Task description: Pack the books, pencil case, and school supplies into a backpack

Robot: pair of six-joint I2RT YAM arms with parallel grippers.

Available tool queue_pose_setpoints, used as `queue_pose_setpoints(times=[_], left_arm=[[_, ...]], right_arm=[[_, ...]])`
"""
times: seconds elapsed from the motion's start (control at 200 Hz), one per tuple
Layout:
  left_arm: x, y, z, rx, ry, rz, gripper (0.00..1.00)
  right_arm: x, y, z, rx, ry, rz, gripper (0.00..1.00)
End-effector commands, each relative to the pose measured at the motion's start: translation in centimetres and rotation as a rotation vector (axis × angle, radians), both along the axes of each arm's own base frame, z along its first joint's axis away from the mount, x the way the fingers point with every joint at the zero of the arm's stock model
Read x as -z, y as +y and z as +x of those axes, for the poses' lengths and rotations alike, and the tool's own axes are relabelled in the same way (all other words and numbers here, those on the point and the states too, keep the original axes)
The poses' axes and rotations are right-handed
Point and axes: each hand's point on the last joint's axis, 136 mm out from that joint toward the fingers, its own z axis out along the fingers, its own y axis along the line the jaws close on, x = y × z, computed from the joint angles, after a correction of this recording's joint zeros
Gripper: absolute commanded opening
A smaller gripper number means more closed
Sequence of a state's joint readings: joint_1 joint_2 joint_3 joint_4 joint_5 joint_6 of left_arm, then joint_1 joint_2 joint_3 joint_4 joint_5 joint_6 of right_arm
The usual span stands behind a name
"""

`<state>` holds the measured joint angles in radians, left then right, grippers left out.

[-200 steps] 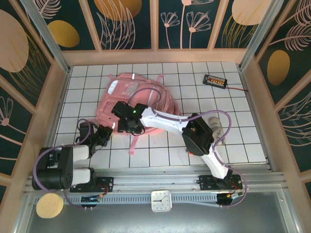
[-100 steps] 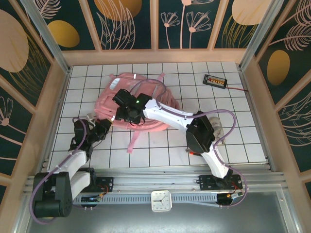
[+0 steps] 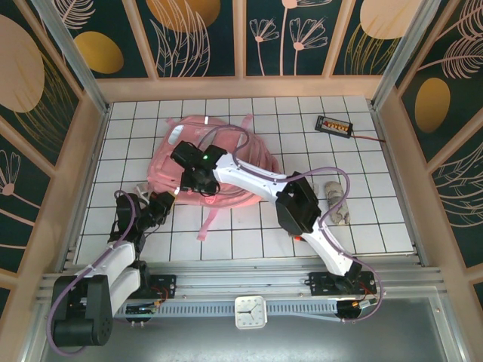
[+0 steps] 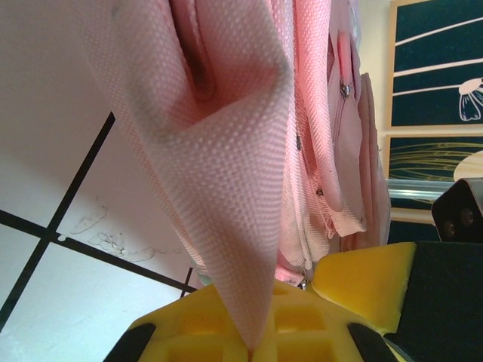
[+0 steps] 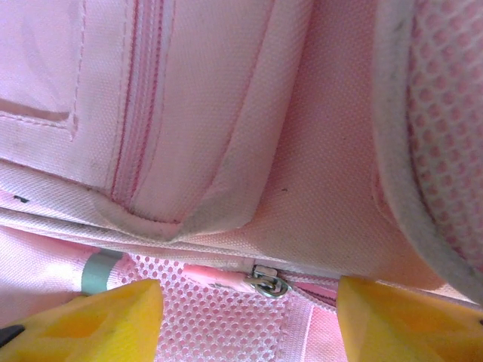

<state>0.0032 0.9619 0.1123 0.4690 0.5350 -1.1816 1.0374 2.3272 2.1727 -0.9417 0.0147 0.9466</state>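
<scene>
My left arm stretches low over the worktop, and my left claw is clamped on a fold of the pink backpack at its near-left edge. My right arm bends across the backpack, with my right claw apart around a zip pull. Since a second ago the left claw has risen and the right claw has slid left. Fabric crowds the close view, so the right pads perhaps touch nothing.
</scene>
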Motion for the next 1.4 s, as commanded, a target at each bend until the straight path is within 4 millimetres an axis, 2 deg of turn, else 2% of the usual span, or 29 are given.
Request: queue_pose_setpoints(times=[0.0,0.185,0.235,0.42,0.495,0.555,0.66,0.771,0.856,0.956,1.126,1.186,1.231,1.291,1.396], left_arm=[[-5.5,-1.2,1.6,0.055,-0.177,-0.045,0.0],[-7.6,-1.9,2.4,0.077,-0.222,-0.05,0.0],[-8.2,-2.0,2.6,0.083,-0.232,-0.05,0.0],[-8.8,-2.6,2.7,0.104,-0.247,-0.045,0.0],[-8.1,-2.8,2.3,0.118,-0.235,-0.028,0.0],[-7.3,-3.0,1.9,0.127,-0.224,-0.021,0.0],[-6.7,-3.3,1.1,0.13,-0.22,-0.04,0.0],[-7.1,-3.7,0.8,0.143,-0.24,-0.041,0.0],[-7.6,-4.0,0.7,0.158,-0.257,-0.043,0.0],[-7.8,-3.9,0.9,0.16,-0.257,-0.023,0.0],[-7.7,-3.7,1.2,0.146,-0.255,-0.007,0.0],[-7.6,-3.7,1.2,0.146,-0.254,-0.003,0.0],[-7.5,-3.7,1.2,0.149,-0.251,-0.001,0.0],[-7.3,-3.7,1.1,0.151,-0.247,0.002,0.0],[-6.9,-3.7,1.0,0.149,-0.239,-0.001,0.0]], right_arm=[[1.4,-0.5,0.0,-0.017,-0.004,-0.069,0.62],[1.6,-0.7,-0.1,-0.046,-0.02,-0.118,0.47],[1.6,-0.9,-0.3,-0.056,-0.025,-0.143,0.47],[0.5,-0.9,-1.2,-0.05,-0.006,-0.129,0.56],[-0.1,-0.5,-1.2,-0.035,0.014,-0.093,0.63],[-0.4,-0.2,-1.1,-0.03,0.017,-0.072,0.64],[0.8,-0.6,-1.2,-0.035,0.038,-0.104,0.64],[2.0,-1.3,-0.8,-0.032,0.022,-0.153,0.64],[2.9,-2.6,0.3,-0.026,-0.007,-0.214,0.64],[3.5,-5.7,1.2,-0.008,-0.028,-0.328,0.64],[1.1,-12.3,1.2,0.059,-0.073,-0.406,0.61],[-0.4,-13.7,0.9,0.074,-0.096,-0.39,0.58],[-2.1,-13.5,0.7,0.075,-0.128,-0.35,0.56],[-3.7,-12.1,0.4,0.058,-0.141,-0.287,0.55],[-4.0,-8.8,-0.1,0.02,-0.1,-0.2,0.57]])
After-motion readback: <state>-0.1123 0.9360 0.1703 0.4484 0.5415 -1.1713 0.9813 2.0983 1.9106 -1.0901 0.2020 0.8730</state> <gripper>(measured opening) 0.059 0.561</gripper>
